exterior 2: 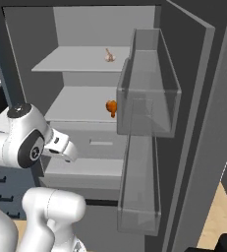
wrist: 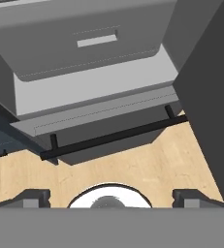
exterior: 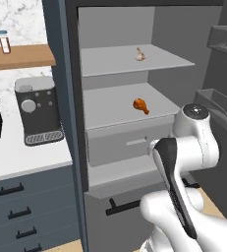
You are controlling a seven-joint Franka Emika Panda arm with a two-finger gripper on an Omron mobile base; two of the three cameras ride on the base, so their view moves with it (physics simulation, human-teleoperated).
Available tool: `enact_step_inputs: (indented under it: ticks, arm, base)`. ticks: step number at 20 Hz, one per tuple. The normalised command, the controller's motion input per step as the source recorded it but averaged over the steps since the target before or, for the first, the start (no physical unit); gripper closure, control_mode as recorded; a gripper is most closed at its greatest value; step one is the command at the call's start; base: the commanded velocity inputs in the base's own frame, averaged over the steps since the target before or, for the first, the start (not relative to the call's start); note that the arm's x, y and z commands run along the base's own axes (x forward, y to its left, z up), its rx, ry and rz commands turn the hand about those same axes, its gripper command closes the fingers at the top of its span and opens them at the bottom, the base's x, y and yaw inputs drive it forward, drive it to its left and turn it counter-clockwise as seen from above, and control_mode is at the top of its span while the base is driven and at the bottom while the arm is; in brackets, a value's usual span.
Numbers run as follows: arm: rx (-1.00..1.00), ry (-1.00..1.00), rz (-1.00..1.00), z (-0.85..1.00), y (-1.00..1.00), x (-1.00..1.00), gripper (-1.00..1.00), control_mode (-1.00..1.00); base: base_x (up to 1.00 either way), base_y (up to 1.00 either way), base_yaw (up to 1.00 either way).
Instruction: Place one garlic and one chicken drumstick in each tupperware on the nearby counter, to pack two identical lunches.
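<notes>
1. Left base view: looks from behind and left of the arm, forward and down into the open fridge [exterior: 134, 64]; counter [exterior: 21, 157] at left.
2. Right base view: looks from behind and right, past the fridge door [exterior 2: 149, 128].
3. Shared by both: the garlic [exterior: 140, 55] and chicken drumstick [exterior: 141, 105] shelves.
4. Hand view: looks along the wide-open gripper [wrist: 111, 196], close above the drawer handle [wrist: 108, 138] and floor [wrist: 133, 169].

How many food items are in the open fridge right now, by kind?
Garlic: 1
Drumstick: 1
Total: 2
</notes>
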Motion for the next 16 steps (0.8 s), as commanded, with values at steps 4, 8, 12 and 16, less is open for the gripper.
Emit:
enact_step_inputs:
  ticks: [4,8,12,16]
  arm:
    - [0.0,-0.06,0.0,0.02,-0.05,0.11,-1.0,-1.0]
    - [0.0,-0.14,0.0,0.21,-0.12,0.52,-1.0,-1.0]
    - [0.0,-0.04,0.0,0.12,-0.18,0.75,-1.0,-1.0]
    - [0.0,0.01,0.0,0.13,-0.2,0.74,-1.0,-1.0]
  base:
    - [0.0,0.0,0.0]
    - [0.0,0.0,0.0]
    - [0.0,0.0,0.0]
    - [0.0,0.0,0.0]
